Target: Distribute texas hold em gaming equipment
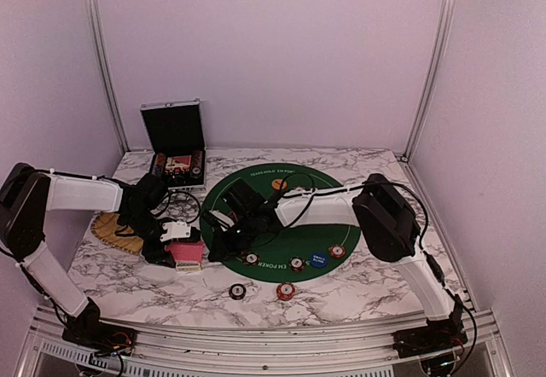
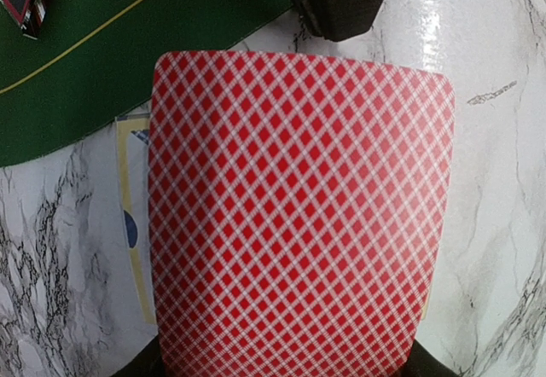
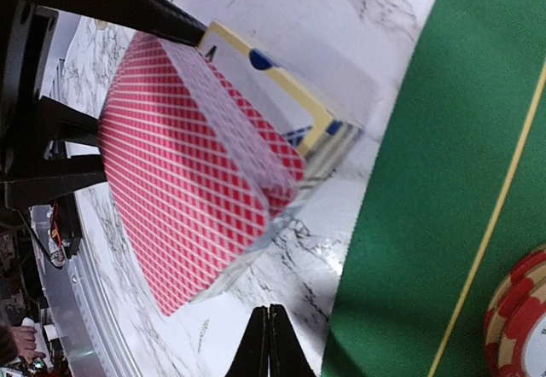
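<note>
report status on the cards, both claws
Left claw shut on the card deck, above the yellow box. Right claw shut, empty, close beside the deck at the mat edge. Only that box lies underneath.

top external: high behind the arm bases, looking down across the whole surface [image 1: 358, 296] | left wrist: straight down, very close over red-backed playing cards [image 2: 299, 215] | right wrist: low, oblique, past right pincer [image 3: 270, 330] | shared: cards ahead-left of that pincer, green mat [image 3: 426, 138]

Marble table [image 1: 367, 296], green poker mat [image 1: 294, 240], straw tray [image 1: 109, 230], open silver case [image 1: 175, 130], several chips [image 1: 237, 292] [image 1: 286, 291]
</note>
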